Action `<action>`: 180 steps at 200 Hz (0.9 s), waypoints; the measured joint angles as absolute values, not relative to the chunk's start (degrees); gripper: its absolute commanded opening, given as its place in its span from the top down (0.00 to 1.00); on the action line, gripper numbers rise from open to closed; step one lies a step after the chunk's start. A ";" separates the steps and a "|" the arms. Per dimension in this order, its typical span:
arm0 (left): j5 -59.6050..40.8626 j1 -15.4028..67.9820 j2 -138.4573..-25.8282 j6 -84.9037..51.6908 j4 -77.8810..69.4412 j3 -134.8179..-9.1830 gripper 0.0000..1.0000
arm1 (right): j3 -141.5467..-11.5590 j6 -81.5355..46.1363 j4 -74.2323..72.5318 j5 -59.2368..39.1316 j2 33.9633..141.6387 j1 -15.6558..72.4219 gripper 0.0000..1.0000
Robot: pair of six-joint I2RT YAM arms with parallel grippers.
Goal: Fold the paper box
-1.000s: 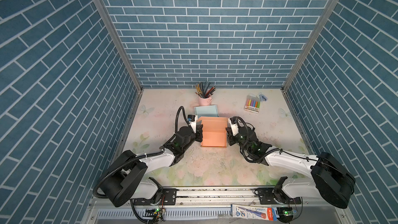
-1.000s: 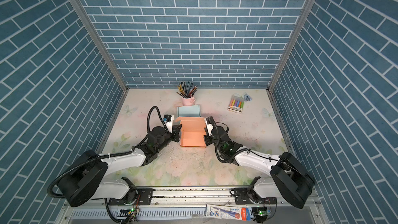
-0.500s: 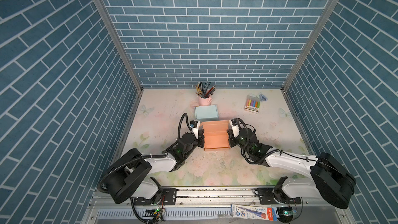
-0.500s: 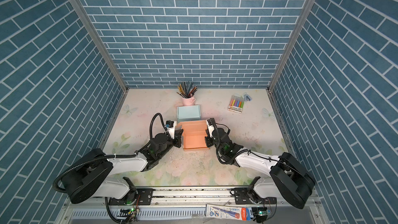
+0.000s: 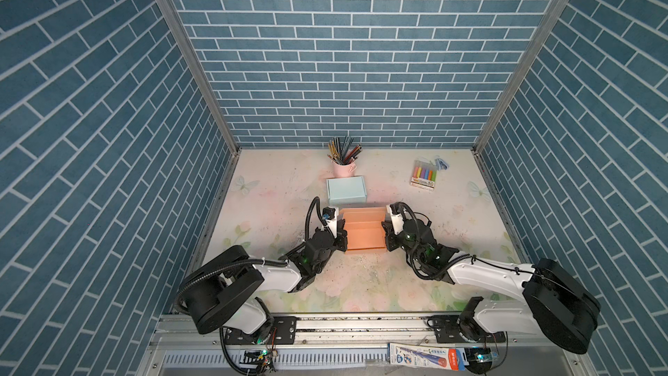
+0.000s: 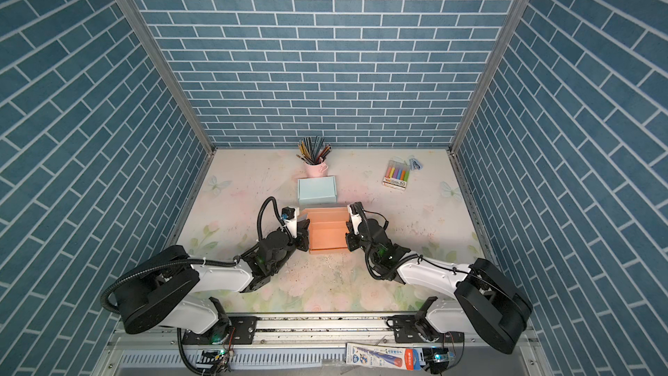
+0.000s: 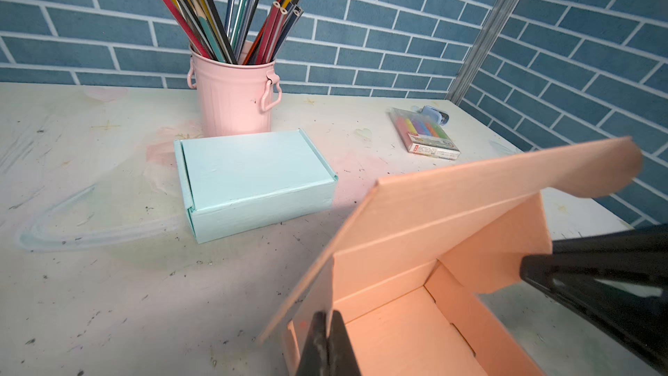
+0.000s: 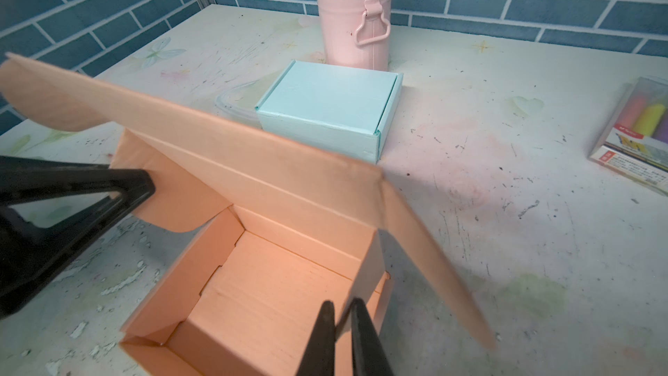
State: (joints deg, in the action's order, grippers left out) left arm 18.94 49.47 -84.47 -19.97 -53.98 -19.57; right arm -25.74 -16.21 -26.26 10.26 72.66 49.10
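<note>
Box (image 5: 363, 230): orange, mid-table, between both grippers, just near of blue box (image 5: 346, 189).
Progress: base and side walls up; lid (image 7: 470, 189) raised, flaps loose; closing and tucking left.
Contents: orange box empty; pink bucket (image 7: 235, 99) full of pencils.
Left gripper (image 7: 327, 341): closed, pinching left wall.
Right gripper (image 8: 341, 338): nearly closed, on right wall.

An orange box (image 7: 415, 327) sits open with its lid up. A light blue box (image 7: 253, 179) lies closed by a pink cup (image 7: 235, 99) of pencils (image 7: 231, 16).
</note>
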 measured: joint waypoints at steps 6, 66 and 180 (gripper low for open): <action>19.33 49.60 -84.75 -20.08 -54.48 -19.46 1.00 | -25.50 -16.21 -26.35 10.09 72.40 49.32 0.87; 22.72 51.70 -85.95 -20.67 -57.47 -18.13 1.00 | -21.65 -16.21 -28.75 9.17 70.41 50.68 0.86; 28.16 56.01 -87.24 -21.10 -61.19 -15.05 1.00 | -18.90 -16.27 -29.21 8.32 68.36 51.13 0.84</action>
